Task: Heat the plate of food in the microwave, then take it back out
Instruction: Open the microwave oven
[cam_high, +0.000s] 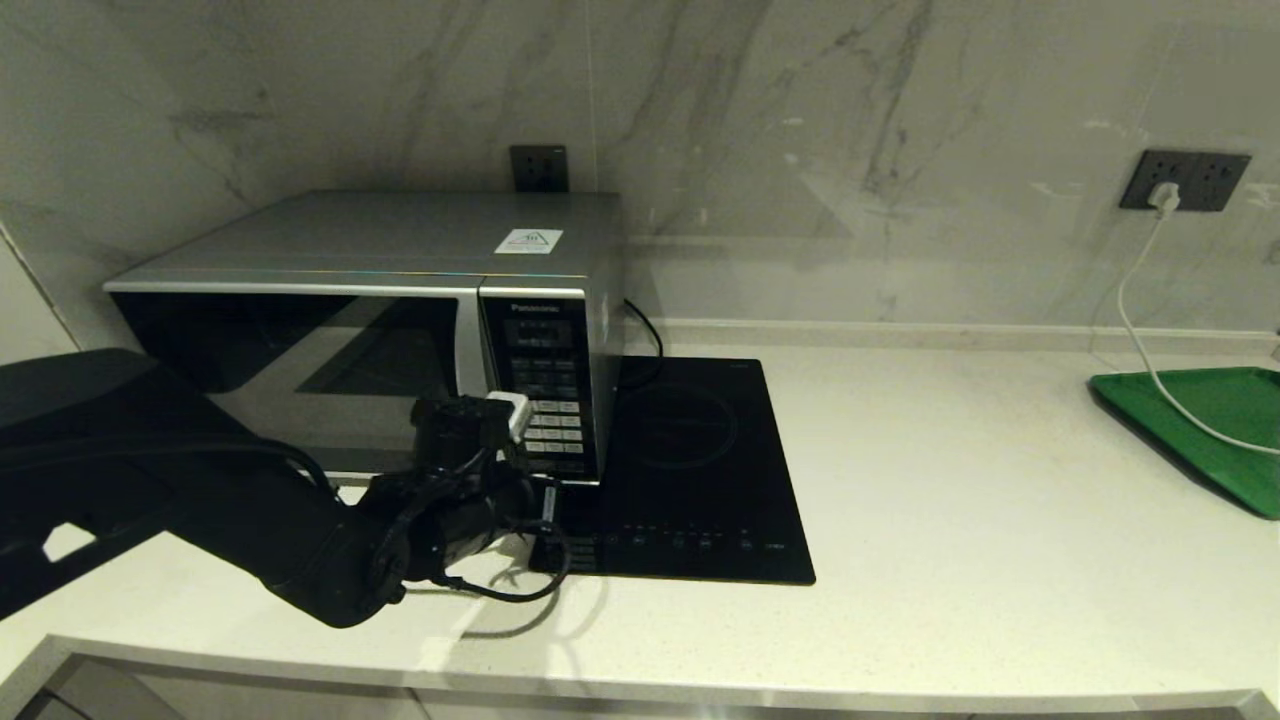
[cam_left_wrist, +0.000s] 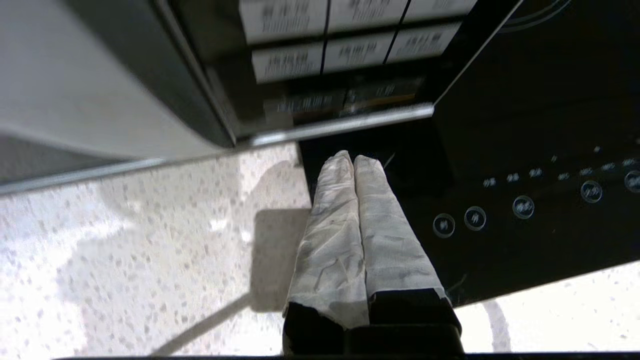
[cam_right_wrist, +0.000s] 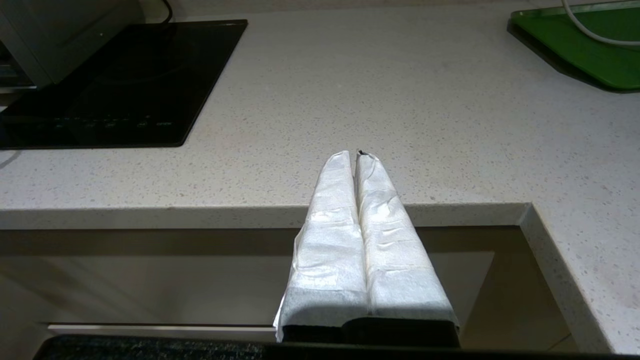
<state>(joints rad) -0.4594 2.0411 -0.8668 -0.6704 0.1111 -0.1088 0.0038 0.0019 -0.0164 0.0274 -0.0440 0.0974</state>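
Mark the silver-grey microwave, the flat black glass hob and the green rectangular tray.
Silver-grey microwave (cam_high: 300, 340): head view, dark glass door.
Flat black glass hob (cam_high: 690, 470): head view, centre of glass.
Green rectangular tray (cam_high: 1215, 420): head view, bare floor.

Head view ran dim; the speckled pale stone counter (cam_high: 950, 480) was moderately lit and the veined marble wall (cam_high: 800, 150) carried soft reflections. The flat black glass hob (cam_high: 690, 470) read near featureless. Straight edges bowed toward the frame corners. In the left wrist view the counter glared white, shadows fell hard-edged, and the silver-grey microwave's pale buttons (cam_left_wrist: 357, 52) were blurred.
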